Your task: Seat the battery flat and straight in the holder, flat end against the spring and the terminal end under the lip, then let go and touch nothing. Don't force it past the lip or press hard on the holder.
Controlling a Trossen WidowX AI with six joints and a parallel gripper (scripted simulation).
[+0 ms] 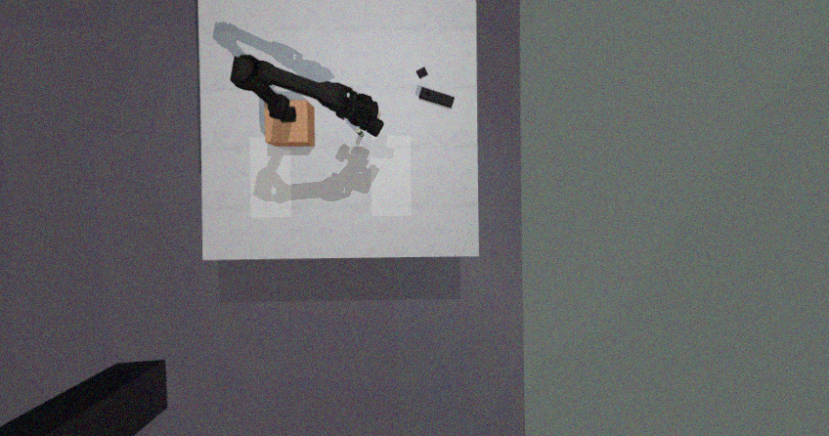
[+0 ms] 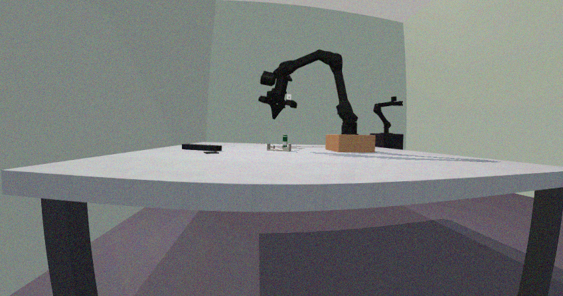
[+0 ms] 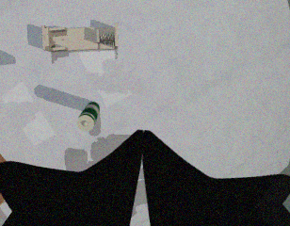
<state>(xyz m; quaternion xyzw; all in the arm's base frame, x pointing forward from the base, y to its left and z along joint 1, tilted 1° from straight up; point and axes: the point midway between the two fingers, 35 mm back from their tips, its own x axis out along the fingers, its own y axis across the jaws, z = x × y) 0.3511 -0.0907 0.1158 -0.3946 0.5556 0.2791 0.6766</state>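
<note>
Fingers together, empty, high above the table [image 2: 237, 174]; the battery [image 3: 88, 117] stands upright at centre-left of the wrist frame, the holder [image 3: 76, 40] near it, upper left

Matte black jointed arm [image 2: 339, 91], tapered hand [image 2: 275, 114].

A white table [image 2: 244, 174] stands on dark legs [image 2: 69, 245] over a purple floor [image 1: 360, 344]; an orange block [image 1: 290, 128] sits on it, left of centre in the top view; a long black bar [image 1: 436, 97] lies near the right edge, a small black square [image 1: 421, 72] just beside it, apart; a black stand rises from the floor; green walls [image 2: 98, 64] stand behind.
</note>
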